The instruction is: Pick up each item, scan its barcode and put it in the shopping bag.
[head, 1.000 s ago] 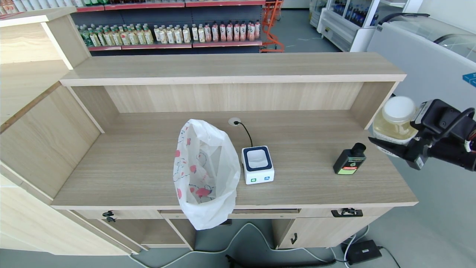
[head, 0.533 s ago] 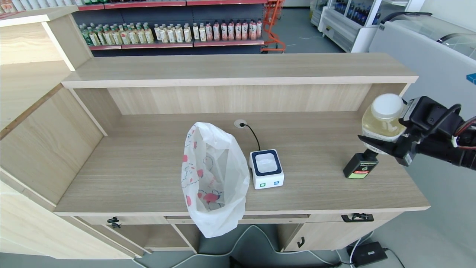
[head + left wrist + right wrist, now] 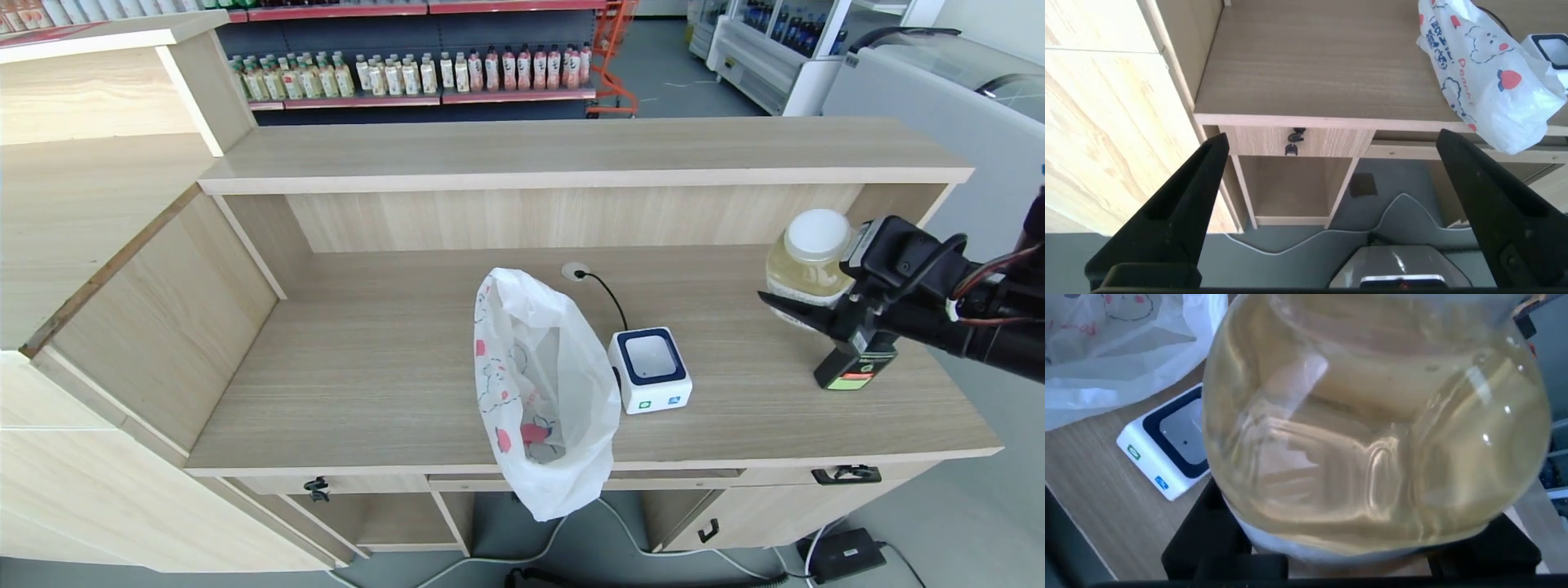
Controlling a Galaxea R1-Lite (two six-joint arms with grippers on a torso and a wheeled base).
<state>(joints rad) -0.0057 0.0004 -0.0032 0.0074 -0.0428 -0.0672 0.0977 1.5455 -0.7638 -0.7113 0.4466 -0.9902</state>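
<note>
Shopping bag (image 3: 543, 408) hangs open over counter's (image 3: 367, 367) front edge; my L gripper (image 3: 1333, 143) sits lower, in front of counter, fingers wide apart w/ nothing between. Scanner (image 3: 651, 369) stands just right of bag, dark bottle (image 3: 853, 367) near right end. Above that bottle my R gripper (image 3: 804, 302) is clamped on jar (image 3: 808, 261) of yellowish liquid, upright.

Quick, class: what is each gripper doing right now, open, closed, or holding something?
Left gripper: open, holding nothing.
Right gripper: shut on the jar of pale yellow liquid.
</note>
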